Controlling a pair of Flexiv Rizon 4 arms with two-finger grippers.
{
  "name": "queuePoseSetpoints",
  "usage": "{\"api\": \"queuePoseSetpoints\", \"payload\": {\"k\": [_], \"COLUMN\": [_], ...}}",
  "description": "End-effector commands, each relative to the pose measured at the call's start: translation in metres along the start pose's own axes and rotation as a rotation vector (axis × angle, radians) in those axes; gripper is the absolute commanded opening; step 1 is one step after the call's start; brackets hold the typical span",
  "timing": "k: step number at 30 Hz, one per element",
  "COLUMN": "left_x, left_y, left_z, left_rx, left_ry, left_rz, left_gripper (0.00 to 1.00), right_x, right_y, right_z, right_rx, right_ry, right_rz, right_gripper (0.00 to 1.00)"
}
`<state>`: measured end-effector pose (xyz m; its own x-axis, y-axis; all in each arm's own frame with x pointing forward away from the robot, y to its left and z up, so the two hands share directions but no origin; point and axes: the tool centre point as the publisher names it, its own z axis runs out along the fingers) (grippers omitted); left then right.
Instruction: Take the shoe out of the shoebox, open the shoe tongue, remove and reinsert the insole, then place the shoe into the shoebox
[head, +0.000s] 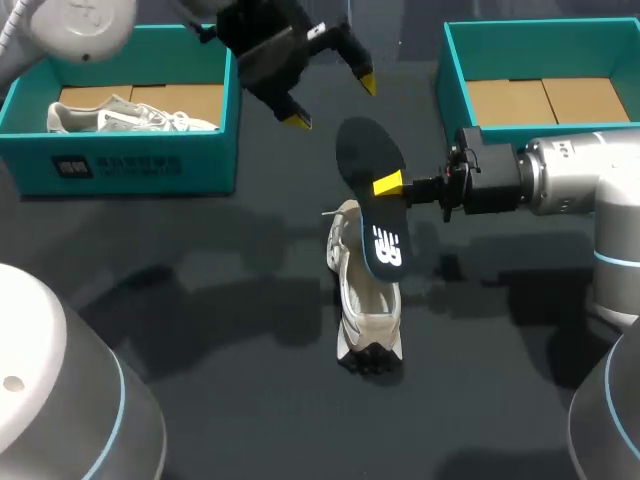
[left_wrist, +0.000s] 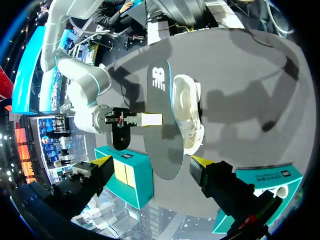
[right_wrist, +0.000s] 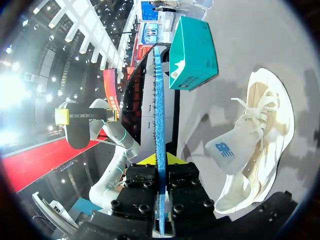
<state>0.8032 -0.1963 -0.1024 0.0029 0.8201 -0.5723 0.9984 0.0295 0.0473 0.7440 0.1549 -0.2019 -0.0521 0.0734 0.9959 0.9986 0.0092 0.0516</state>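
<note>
Insole (head: 370, 160) hung just over the shoe (head: 365, 310) mid-table, pinched in the right gripper (head: 388, 184). Left gripper (head: 331, 101) hovered behind, spread wide. I'd feed the toe end in first, with the tongue (right_wrist: 225, 150) out of the way.

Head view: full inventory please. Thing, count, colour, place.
left shoebox: 1, teal, table's far left
right shoebox: 1, teal, table's far right
boxed shoe: 1, off-white, inside left shoebox
table shoe: 1, off-white, mid-table
insole: 1, black, over table shoe
table: 1, dark grey
left gripper: 1, yellow tips, open, above insole
right gripper: 1, yellow tips, shut on insole
</note>
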Motion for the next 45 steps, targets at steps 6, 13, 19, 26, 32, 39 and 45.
{"api": "queuePoseSetpoints", "payload": {"k": [6,13,19,26,32,39,45], "left_x": [0.022,0.022,0.025,0.045,0.059,0.066,0.068], "left_y": [-0.011,-0.011,-0.012,-0.015,-0.023,-0.030,-0.026], "left_z": [-0.016,-0.016,-0.014,-0.008,0.008,0.029,0.051], "left_rx": [0.007,0.007,0.002,-0.063,-0.065,-0.036,-0.018], "left_ry": [-0.425,-0.425,-0.442,-0.551,-0.607,-0.714,-0.783], "left_rz": [0.008,0.008,0.035,0.051,0.025,-0.018,-0.059], "left_gripper": [1.00,1.00,1.00,1.00,1.00,1.00,1.00], "right_x": [0.001,0.001,0.001,0.001,0.001,0.001,0.004], "right_y": [-0.001,-0.001,-0.001,-0.001,-0.001,-0.001,0.001], "right_z": [0.001,0.001,0.001,0.001,0.001,0.001,0.008], "right_rx": [-0.001,-0.001,-0.001,-0.001,-0.001,-0.001,-0.013], "right_ry": [-0.004,-0.004,-0.004,-0.004,-0.004,-0.004,0.018], "right_rz": [0.001,0.001,0.001,0.001,0.001,0.001,0.008], "right_gripper": [0.00,0.00,0.00,0.00,0.00,0.00,0.00]}}
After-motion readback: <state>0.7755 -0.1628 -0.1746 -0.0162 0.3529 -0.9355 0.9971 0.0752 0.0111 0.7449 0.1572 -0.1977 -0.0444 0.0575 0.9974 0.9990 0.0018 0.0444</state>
